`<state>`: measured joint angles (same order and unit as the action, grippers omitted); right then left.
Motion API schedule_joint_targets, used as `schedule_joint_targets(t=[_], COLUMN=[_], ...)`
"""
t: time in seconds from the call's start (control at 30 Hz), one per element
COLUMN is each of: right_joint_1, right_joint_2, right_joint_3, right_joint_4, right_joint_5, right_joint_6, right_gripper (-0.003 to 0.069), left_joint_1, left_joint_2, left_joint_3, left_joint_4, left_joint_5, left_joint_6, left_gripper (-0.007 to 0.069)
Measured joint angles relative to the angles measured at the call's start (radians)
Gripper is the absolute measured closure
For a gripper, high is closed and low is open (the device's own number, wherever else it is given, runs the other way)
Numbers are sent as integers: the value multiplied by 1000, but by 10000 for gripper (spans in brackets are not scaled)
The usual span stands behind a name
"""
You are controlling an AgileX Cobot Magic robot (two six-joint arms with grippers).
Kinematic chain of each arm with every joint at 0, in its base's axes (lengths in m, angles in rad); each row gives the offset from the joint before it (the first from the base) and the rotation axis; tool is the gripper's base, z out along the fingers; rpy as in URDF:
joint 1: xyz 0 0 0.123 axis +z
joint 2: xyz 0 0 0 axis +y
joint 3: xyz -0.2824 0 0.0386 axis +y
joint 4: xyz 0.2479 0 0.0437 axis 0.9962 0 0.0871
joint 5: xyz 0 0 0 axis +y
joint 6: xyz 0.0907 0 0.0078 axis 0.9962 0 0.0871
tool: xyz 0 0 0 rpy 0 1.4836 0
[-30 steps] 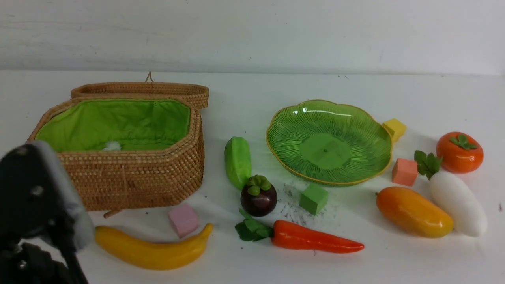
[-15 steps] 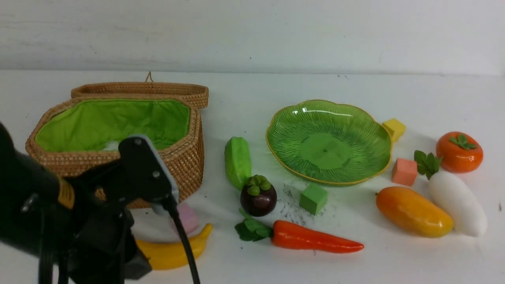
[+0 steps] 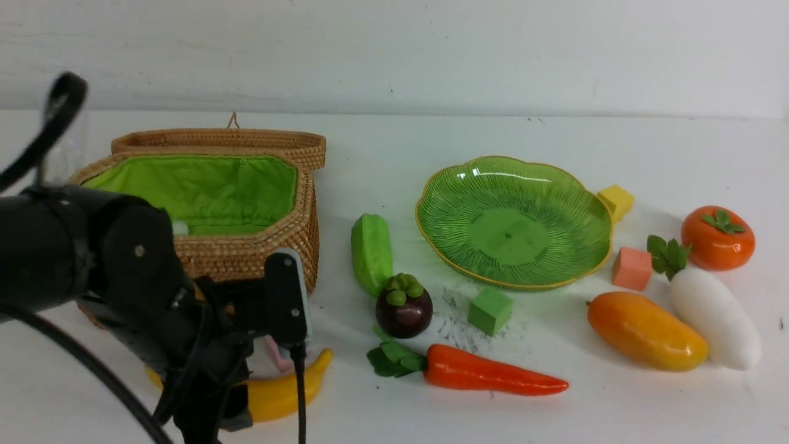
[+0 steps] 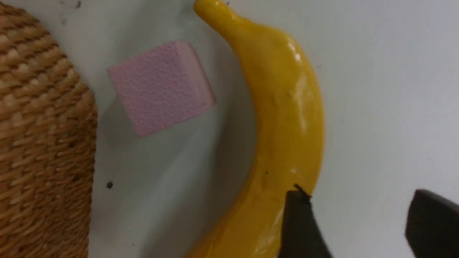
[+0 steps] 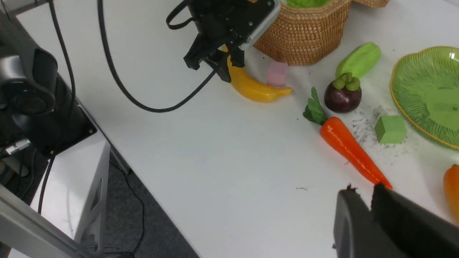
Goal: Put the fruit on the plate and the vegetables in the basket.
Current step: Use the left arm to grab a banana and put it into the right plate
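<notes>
Eleven toy pieces lay on the white table (image 3: 394, 142). L gripper (image 4: 358, 200) hung low over the banana (image 4: 283, 107) at the table's 7 o'clock. Its jaws stood apart, one finger across the banana's edge, the other over bare table, no grip. Pink cube (image 4: 161, 86) sat at the banana's 12, btwn it & the basket (image 3: 246, 253). Basket stood at 10 o'clock w/ lid back, plate (image 3: 511, 228) at 1. Gourd (image 3: 372, 251) lay btwn them, mangosteen (image 3: 404, 308) at its 6, carrot (image 3: 487, 373) at mangosteen's 5. Mango (image 3: 646, 331) & radish (image 3: 715, 314) lay side by side at plate's 4, persimmon (image 3: 717, 238) at radish's 12. R gripper (image 5: 365, 190) hung high up, fingers all but together, holding nothing.
</notes>
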<state>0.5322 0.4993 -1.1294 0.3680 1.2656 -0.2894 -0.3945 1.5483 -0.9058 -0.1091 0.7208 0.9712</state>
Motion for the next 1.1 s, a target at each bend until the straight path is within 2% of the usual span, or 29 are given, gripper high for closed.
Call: schedule_joint_targets(t=[0.1,0.17,0.23,0.33,0.47,0.7,0.8,0.87,0.9,0.93,0.97,1.0,1.1], right_joint_1=[0,0,0,0,0,0,0,0,0,0,0,0,0], right_joint_2=[0,0,0,0,0,0,0,0,0,0,0,0,0], right_joint_3=[24,46,61,70,72,72,72,72,72,72,72,72,72], right_joint_4=[0,0,0,5,12,13,9,-16,-16,-71,-78,-149,-273], right_joint_5=[-2,-7,-13,-21,-36,-68,-86,-109,-112,-144,-148,-181,-224], right_joint_6=[0,0,0,1,1,1,6,42,47,104,111,178,311], right_gripper=[565,563,562,562,561,558,554,551,551,550,550,550,549], left_joint_1=[0,0,0,0,0,0,0,-14,-17,-57,-62,-115,-214], left_joint_2=[55,96,133,161,168,93,-11,-101,-101,-132,-133,-119,-26], left_joint_3=[-1,-2,-3,-3,-4,-4,-9,-41,-46,-104,-119,-189,-335], left_joint_4=[15,26,34,36,33,2,-102,-235,-247,-350,-371,-435,-485], left_joint_5=[-36,-69,-90,-93,-57,39,29,-30,-30,-84,-88,-118,-134], left_joint_6=[17,50,78,92,96,98,98,83,81,70,67,56,25], left_gripper=[91,59,62,102,326,319,319,319,319,319,319,319,319])
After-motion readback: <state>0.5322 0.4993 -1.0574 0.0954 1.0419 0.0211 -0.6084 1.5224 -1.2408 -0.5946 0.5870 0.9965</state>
